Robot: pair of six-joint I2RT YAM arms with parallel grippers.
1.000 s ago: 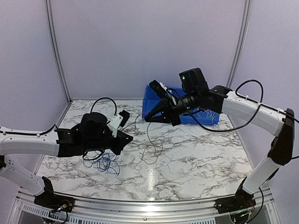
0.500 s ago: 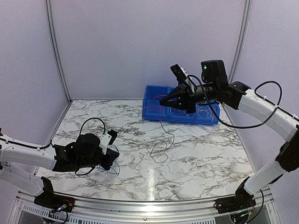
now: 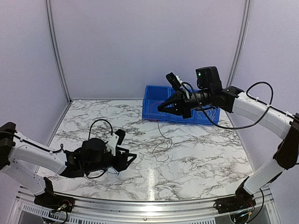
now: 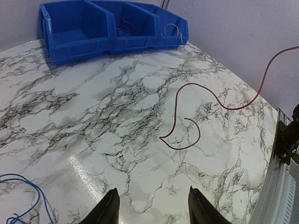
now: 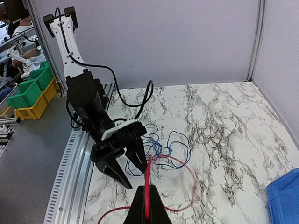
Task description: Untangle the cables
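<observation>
My right gripper (image 3: 161, 107) hangs above the table in front of the blue bin (image 3: 150, 99). It is shut on a red cable (image 5: 147, 179), which trails down to a loose curl on the marble (image 4: 187, 145). A tangle of blue and dark cables (image 5: 158, 146) lies at the near left. My left gripper (image 3: 127, 161) hovers low right beside that tangle, open, with nothing between its fingers. The left wrist view shows only a few blue strands (image 4: 21, 177) at its lower left edge. Seen from above, my left arm covers most of the tangle.
The blue bin (image 4: 93, 32) has three compartments at the back of the table. Some thin wires lie in its middle and right ones. A metal rail (image 3: 149, 205) runs along the near table edge. Purple walls close in the back and sides.
My left gripper has opened, letting go of the tangle, and has moved down toward the table. The right gripper has shifted slightly, still gripping the red cable.
</observation>
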